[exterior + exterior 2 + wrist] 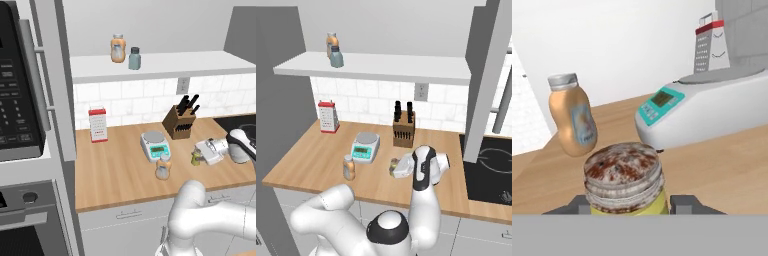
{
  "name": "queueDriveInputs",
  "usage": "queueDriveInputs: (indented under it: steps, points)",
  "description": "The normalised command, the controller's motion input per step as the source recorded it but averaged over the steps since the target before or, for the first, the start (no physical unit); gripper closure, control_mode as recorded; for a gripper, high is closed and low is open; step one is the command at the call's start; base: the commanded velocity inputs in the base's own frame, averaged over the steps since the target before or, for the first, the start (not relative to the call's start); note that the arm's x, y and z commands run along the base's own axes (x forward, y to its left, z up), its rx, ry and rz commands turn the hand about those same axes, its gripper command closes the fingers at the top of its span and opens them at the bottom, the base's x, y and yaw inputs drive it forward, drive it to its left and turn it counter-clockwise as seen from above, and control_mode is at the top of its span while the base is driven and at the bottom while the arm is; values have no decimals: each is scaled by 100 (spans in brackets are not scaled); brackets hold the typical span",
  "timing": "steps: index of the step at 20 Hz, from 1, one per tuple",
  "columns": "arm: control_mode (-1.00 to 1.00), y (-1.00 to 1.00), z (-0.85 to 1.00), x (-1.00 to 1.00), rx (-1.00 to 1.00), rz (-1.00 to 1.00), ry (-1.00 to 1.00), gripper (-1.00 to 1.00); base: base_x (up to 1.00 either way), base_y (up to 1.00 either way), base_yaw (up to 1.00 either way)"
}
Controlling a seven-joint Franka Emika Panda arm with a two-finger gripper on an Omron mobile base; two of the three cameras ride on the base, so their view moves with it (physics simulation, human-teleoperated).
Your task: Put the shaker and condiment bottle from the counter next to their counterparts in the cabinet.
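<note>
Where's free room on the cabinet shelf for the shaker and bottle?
The cabinet board is bare from right of the grey-teal shaker to its far end. The wider orange bottle and that shaker crowd the left part. The tool is at the shaker on the counter.

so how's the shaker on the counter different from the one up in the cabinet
The counter shaker is olive-yellow with a pale, rust-speckled cap; the cabinet shaker is grey-teal with a dark cap. The counter shaker sits between the pincer fingertips; the cabinet shaker stands free beside an orange bottle. Both are small and upright.
</note>
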Motion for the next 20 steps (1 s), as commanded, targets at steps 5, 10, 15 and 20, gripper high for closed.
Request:
queueDriveInputs:
  steps: [5, 10, 15, 20]
  points:
    - [-100, 14, 14, 0, -1, 0, 0, 100, 0, 0, 0]
    - [-100, 44, 65, 0, -8, 0, 0, 100, 0, 0, 0]
    - [-100, 39, 71, 0, -9, 0, 0, 100, 0, 0, 0]
    - [-100, 30, 70, -22, -11, -4, -1, 100, 0, 0, 0]
